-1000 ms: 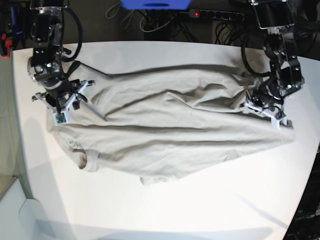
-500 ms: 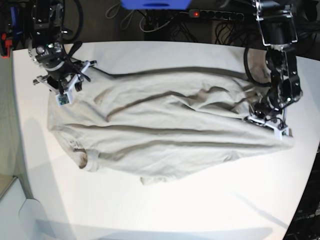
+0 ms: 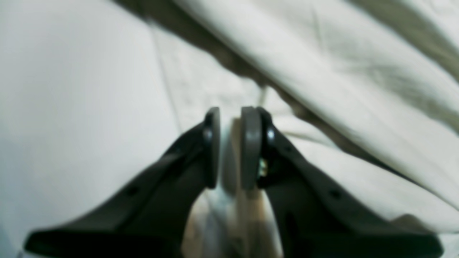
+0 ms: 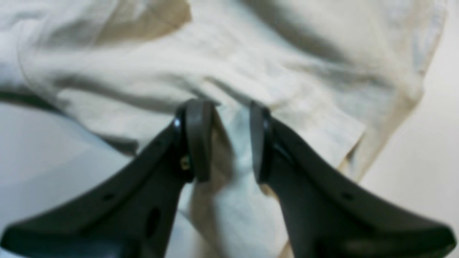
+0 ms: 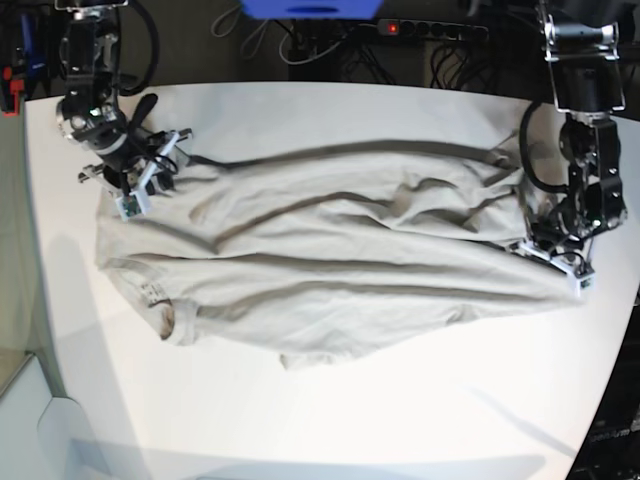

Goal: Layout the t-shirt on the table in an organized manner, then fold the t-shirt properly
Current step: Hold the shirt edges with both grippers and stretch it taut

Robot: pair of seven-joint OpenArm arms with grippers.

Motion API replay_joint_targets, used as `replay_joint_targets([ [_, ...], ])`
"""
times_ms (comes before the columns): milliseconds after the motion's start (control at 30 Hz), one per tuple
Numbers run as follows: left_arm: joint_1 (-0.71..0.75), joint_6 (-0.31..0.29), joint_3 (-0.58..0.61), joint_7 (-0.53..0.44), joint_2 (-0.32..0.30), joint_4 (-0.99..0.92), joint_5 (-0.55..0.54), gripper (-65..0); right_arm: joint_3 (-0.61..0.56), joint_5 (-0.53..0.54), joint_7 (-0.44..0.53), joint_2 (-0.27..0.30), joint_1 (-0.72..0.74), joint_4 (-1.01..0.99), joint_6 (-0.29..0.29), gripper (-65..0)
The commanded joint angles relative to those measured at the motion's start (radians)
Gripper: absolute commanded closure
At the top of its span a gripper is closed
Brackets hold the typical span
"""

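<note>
The beige t-shirt [image 5: 330,260] lies stretched sideways across the white table [image 5: 350,420], with long creases along its length and the neck opening [image 5: 168,322] at the near left. My right gripper [image 5: 133,192] is at the shirt's far left corner, partly closed on a bunched fold of the cloth [image 4: 229,150]. In the right wrist view, that gripper [image 4: 224,139] has fabric filling the gap between its pads. My left gripper [image 5: 562,262] is at the shirt's right end. The left wrist view has that gripper [image 3: 229,147] almost closed on a thin edge of the t-shirt [image 3: 322,71].
A black power strip [image 5: 430,30] with cables and a blue object [image 5: 310,8] lie beyond the table's far edge. The table edge curves along the left [image 5: 35,300] and cuts in at the right front [image 5: 610,390]. Bare tabletop spans the front.
Both grippers have pulled apart with the cloth held. The right one went toward the far left corner and the left one further right, drawing the shirt longer and flatter.
</note>
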Motion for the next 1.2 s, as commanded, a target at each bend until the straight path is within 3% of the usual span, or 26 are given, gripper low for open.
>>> replay_joint_targets([
  [0, -0.024, 0.012, -0.003, -0.011, -0.028, 0.014, -0.002, -10.4, 0.006, -0.042, -0.057, 0.023, 0.0, -0.03, 0.013, -19.7],
  [300, -0.014, 0.01, -0.011, 0.038, -0.048, 0.061, -0.031, -10.4, 0.104, -0.041, -0.018, 0.04, 0.055, -0.089, 0.014, -19.7],
  [433, 0.025, 0.01, -0.013, 0.153, -0.04, 0.17, -0.15, -10.4, 0.104, -0.041, -0.018, 0.04, 0.064, -0.089, 0.016, -19.7],
  [600, 0.09, 0.013, -0.006, 0.213, 0.009, 0.23, -0.26, -10.1, 0.104, -0.041, -0.018, 0.035, 0.063, -0.089, 0.016, -19.7],
  [833, 0.128, 0.012, -0.005, 0.205, 0.067, 0.126, -0.134, -10.1, 0.104, -0.041, -0.018, 0.038, 0.064, -0.07, 0.016, -19.5],
  [1167, 0.122, 0.008, -0.005, 0.061, 0.039, -0.033, 0.039, -10.3, 0.106, -0.042, -0.017, 0.075, 0.064, -0.052, 0.016, -19.7],
])
